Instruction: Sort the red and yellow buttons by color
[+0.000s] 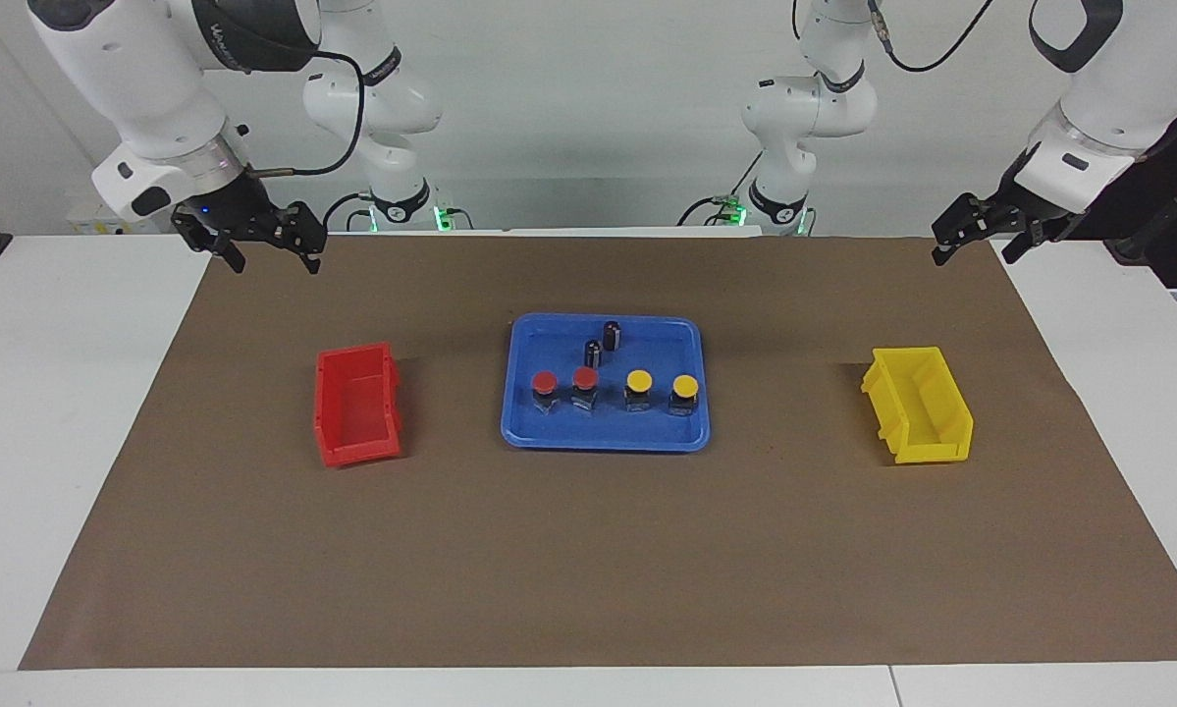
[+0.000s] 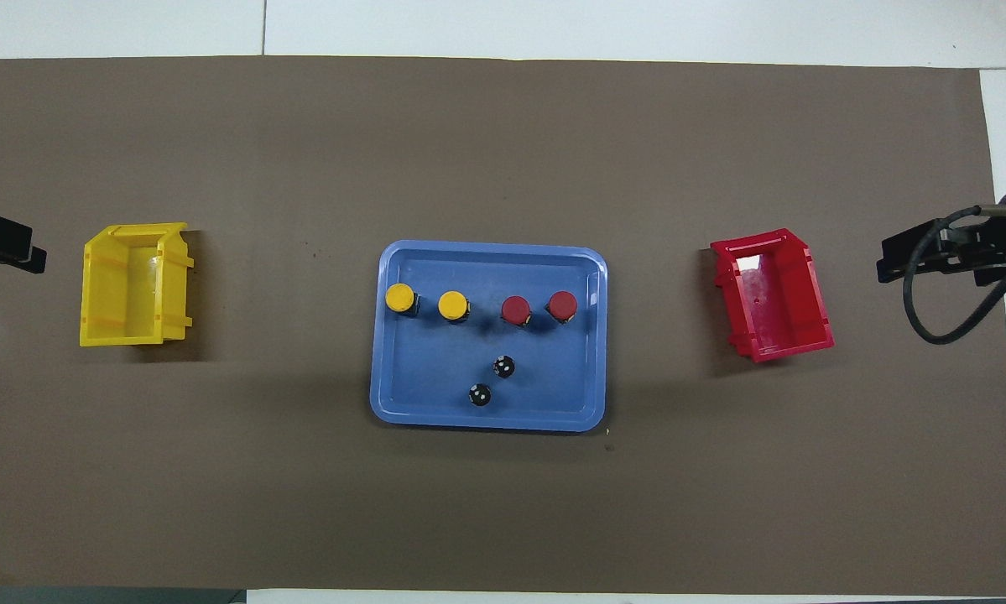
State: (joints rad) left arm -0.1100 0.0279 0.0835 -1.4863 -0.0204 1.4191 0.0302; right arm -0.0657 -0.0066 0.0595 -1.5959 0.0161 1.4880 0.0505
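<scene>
All four buttons stand in a row in my blue tray: red buttons toward the red bin, yellow buttons toward the yellow bin. My right gripper and left gripper hover spread and empty. I should descend vertically, pinching each black body below its cap.

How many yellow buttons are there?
2. Both stand in the blue tray: one yellow button at the row's end toward the left arm, the other yellow button beside it. None looks hidden.
</scene>
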